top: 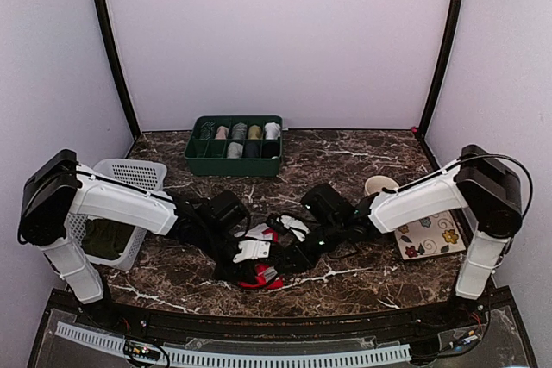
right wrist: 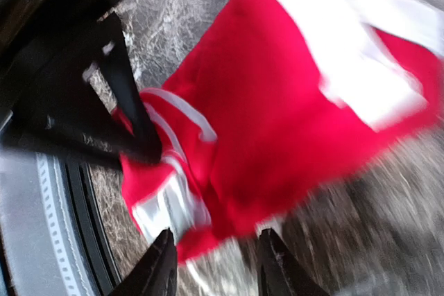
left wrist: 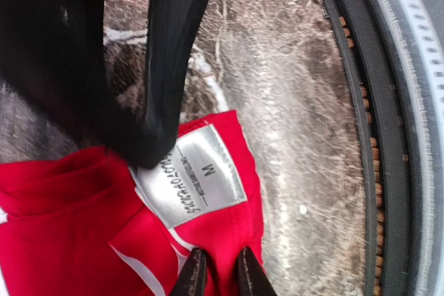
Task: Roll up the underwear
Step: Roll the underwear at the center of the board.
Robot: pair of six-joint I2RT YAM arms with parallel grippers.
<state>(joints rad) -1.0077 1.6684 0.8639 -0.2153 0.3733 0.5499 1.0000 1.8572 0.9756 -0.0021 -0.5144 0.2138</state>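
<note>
The underwear (top: 259, 280) lay bunched near the front of the marble table (top: 362, 157) as I watched from above, my left gripper (left wrist: 220, 258) had its fingers pinched on red fabric below the label (left wrist: 198, 175), and my right gripper (right wrist: 216, 240) held its fingers apart astride the hem.

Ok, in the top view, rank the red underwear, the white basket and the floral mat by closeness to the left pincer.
1. Underwear, at the left pincer, table centre.
2. White basket, far left.
3. Floral mat, far right.
</note>
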